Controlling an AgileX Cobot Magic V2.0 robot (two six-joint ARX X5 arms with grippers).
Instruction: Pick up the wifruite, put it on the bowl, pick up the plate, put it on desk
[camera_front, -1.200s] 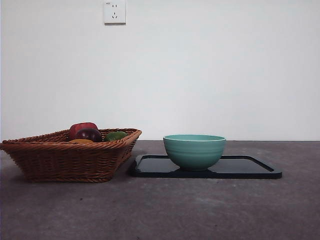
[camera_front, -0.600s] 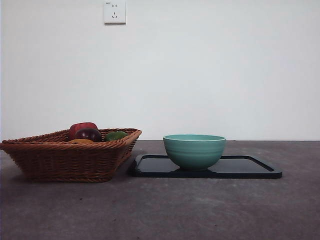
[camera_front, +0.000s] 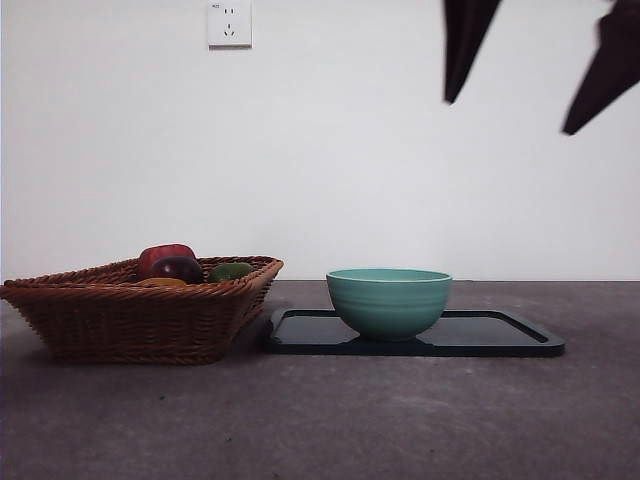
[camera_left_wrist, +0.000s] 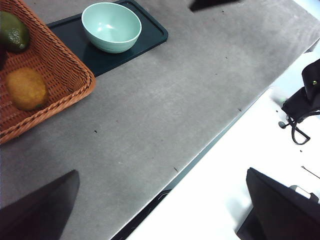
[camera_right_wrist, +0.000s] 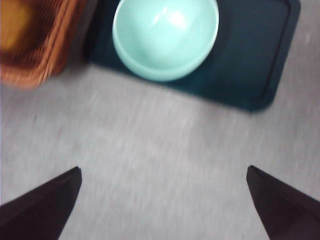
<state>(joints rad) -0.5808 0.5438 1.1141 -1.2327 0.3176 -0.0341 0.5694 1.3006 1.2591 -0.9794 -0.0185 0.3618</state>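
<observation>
The wifruite (camera_left_wrist: 26, 89), orange-brown and roundish, lies in the wicker basket; only an orange sliver of the wifruite (camera_front: 162, 283) shows over the rim in the front view. The mint-green bowl (camera_front: 389, 300) (camera_left_wrist: 111, 26) (camera_right_wrist: 166, 36) stands empty on the black plate (camera_front: 500, 335) (camera_right_wrist: 260, 65). My right gripper (camera_front: 510, 116) (camera_right_wrist: 163, 170) hangs open high above the plate and the desk (camera_front: 350, 420), on the near side of the bowl, holding nothing. My left gripper (camera_left_wrist: 161, 172) is open and empty, high over the desk's edge, far from the fruit.
The wicker basket (camera_front: 130, 315) stands left of the plate and also holds a red apple (camera_front: 165, 255), a dark fruit (camera_front: 178, 268) and a green fruit (camera_front: 231, 271) (camera_left_wrist: 12, 31). The desk's edge (camera_left_wrist: 210, 145) shows in the left wrist view.
My right gripper's two dark jaws have come into the front view at the top right, where nothing showed before. The bowl, plate and basket have not moved.
</observation>
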